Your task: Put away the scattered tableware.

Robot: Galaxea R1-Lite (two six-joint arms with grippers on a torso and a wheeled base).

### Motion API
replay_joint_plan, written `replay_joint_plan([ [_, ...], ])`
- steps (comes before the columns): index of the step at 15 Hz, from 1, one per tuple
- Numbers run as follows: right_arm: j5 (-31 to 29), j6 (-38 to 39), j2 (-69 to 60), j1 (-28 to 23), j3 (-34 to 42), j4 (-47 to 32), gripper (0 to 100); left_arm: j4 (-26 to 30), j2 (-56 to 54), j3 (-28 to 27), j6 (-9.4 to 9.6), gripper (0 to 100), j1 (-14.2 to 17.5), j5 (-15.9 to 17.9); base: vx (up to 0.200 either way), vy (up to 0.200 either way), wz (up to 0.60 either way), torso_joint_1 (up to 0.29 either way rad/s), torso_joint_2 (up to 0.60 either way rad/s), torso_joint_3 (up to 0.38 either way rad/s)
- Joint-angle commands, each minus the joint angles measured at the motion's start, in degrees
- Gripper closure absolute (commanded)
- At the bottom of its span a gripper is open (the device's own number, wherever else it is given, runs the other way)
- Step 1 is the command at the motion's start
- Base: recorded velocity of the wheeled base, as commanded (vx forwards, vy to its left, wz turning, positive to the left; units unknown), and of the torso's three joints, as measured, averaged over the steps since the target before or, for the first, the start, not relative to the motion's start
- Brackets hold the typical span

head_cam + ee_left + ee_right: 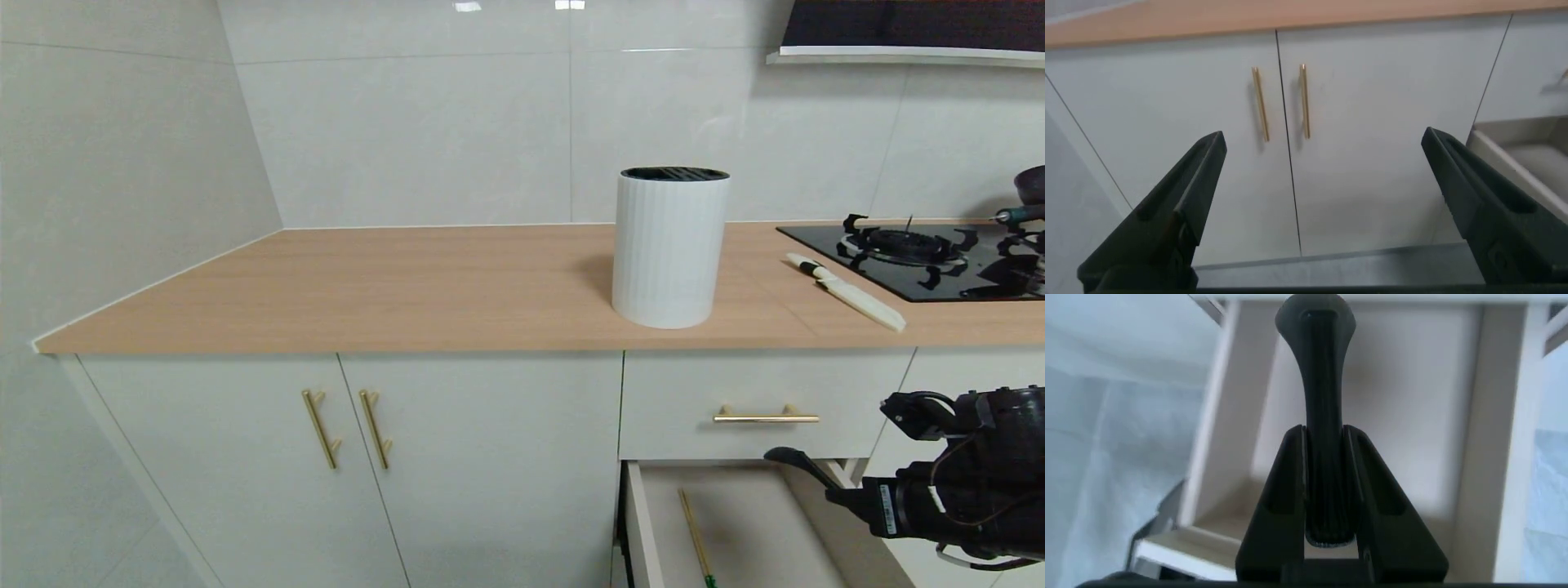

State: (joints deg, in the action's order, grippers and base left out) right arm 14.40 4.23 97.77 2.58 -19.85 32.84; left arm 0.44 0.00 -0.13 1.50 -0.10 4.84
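Black utensil (1319, 392), clamped lengthwise between the jaws of the right gripper (1324, 457). Its rounded end projects beyond the jaw tips and hangs over the open drawer (639, 523), in which chopsticks (694, 527) lie. Left gripper (1323, 140): jaws wide apart and holding nothing, facing the cabinet doors (1372, 147). On the tabletop (408, 286) above, a knife (849, 291) lies beside a white holder (669, 245).

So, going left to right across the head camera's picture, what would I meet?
Gold cupboard handles → white ribbed canister → pale knife lying on the counter → dark pot at the edge.
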Motion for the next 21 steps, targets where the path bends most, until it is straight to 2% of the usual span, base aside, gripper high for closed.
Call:
replay_joint_plan([
  [1,0.0,-0.4,1.3,0.1,0.3,0.2,100,0.0,0.0,0.0,-0.01,0,0.0,0.0,0.0,0.0,0.0,-0.178,0.49,0.3],
  [10,-1.5,-0.4,9.5,0.6,2.4,9.7,100,0.0,0.0,0.0,-0.01,0,0.0,0.0,0.0,0.0,0.0,-0.141,0.44,0.297],
  [14,-2.0,0.1,15.1,3.6,1.9,14.8,100,0.0,0.0,0.0,-0.01,0,0.0,0.0,0.0,0.0,0.0,-0.015,0.08,0.048],
  [18,-7.0,4.7,25.8,8.5,-1.1,24.8,100,0.0,0.0,0.0,-0.01,0,0.0,0.0,0.0,0.0,0.0,0.0,0.0,0.0],
  [21,-10.7,5.0,31.8,9.2,-4.1,25.0,100,0.0,0.0,0.0,-0.01,0,0.0,0.0,0.0,0.0,0.0,0.0,0.0,0.0],
])
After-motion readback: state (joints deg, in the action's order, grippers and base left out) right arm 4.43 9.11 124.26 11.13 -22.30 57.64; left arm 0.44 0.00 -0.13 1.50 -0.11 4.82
